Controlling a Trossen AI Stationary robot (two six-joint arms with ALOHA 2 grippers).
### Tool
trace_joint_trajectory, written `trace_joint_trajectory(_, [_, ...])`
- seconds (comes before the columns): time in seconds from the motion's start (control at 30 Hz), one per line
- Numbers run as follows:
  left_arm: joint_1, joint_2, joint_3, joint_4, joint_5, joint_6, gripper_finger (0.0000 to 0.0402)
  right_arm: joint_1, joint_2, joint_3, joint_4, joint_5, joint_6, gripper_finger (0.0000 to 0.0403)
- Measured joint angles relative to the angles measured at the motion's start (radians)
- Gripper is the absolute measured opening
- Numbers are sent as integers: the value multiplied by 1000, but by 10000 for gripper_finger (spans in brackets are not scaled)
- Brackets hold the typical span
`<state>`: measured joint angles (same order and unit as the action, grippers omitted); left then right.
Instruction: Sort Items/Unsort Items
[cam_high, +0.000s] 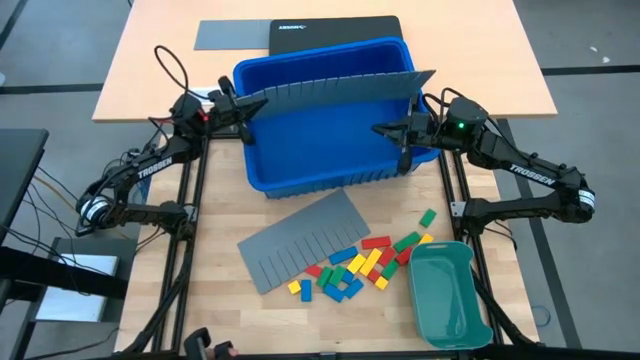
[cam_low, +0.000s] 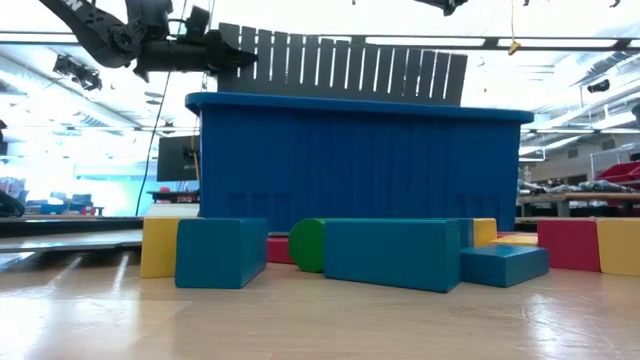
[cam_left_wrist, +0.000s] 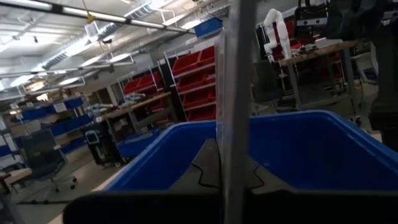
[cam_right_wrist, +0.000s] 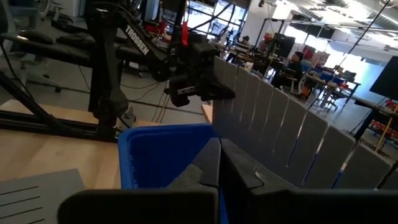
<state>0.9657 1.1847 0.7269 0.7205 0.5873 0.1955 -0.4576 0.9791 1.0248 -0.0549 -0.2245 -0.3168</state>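
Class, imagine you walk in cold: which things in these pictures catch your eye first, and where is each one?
First comes the big blue bin at the table's middle, with a grey slotted divider sheet held above it, the left gripper shut on one end and the right gripper shut on nothing. In front lie scattered coloured toy blocks, a second divider sheet and a teal tray.

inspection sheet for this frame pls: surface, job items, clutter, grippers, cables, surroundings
Surface: wooden table, bare at left.
Job's things: toy blocks loose near the front, none in the teal tray.
Clutter: blue bin; flat grey divider; dark case behind the bin.
Grippers: left gripper shut on slotted divider, held upright over the bin; right gripper shut, empty.
Cables: loop by left arm.
Surroundings: workshop shelving, red bins.
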Motion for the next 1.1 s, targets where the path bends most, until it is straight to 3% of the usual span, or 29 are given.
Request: trace_joint_trajectory(1.1, [-12,43,0,72,24,-51,2,0,0,0,-15,-5,1,2])
